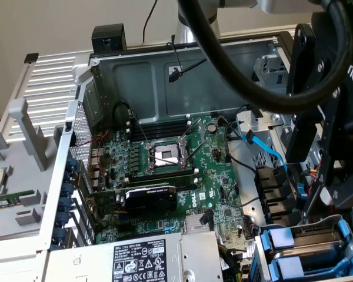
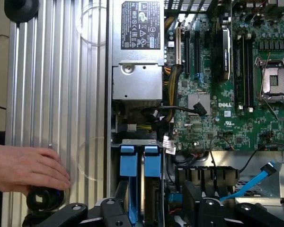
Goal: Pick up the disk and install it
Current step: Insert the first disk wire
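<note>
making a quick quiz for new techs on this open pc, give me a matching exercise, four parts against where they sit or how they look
Things
1 disks
2 processor socket
3 power supply
4 graphics card

Place or look
a black, standing in a slot on the motherboard
b silver box with a black printed label
c in the drive bay, blue tabs showing
d uncovered, no cooler on it

Pairs: 1-c; 2-d; 3-b; 4-a
</note>
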Motion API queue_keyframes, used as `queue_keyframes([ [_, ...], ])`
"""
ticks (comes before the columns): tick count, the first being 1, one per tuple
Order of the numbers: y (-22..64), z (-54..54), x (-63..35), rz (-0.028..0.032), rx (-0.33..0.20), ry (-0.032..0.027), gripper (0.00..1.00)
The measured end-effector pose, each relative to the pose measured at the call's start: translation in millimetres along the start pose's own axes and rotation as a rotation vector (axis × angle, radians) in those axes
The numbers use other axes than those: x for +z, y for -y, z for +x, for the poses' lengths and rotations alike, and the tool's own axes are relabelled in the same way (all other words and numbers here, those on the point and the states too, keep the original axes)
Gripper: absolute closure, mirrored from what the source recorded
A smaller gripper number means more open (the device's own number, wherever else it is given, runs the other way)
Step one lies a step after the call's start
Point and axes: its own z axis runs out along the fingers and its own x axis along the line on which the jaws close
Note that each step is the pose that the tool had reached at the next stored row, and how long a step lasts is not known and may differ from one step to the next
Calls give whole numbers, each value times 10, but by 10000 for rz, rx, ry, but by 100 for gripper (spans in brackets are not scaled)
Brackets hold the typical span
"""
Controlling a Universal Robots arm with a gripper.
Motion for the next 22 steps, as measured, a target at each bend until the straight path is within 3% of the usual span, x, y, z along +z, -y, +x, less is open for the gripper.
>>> queue_keyframes([
  [11,0,-2,1,0,0,-8,43],
  [19,117,-27,-7,10,73,-5,43],
  [22,119,-31,-7,57,305,9,43],
])
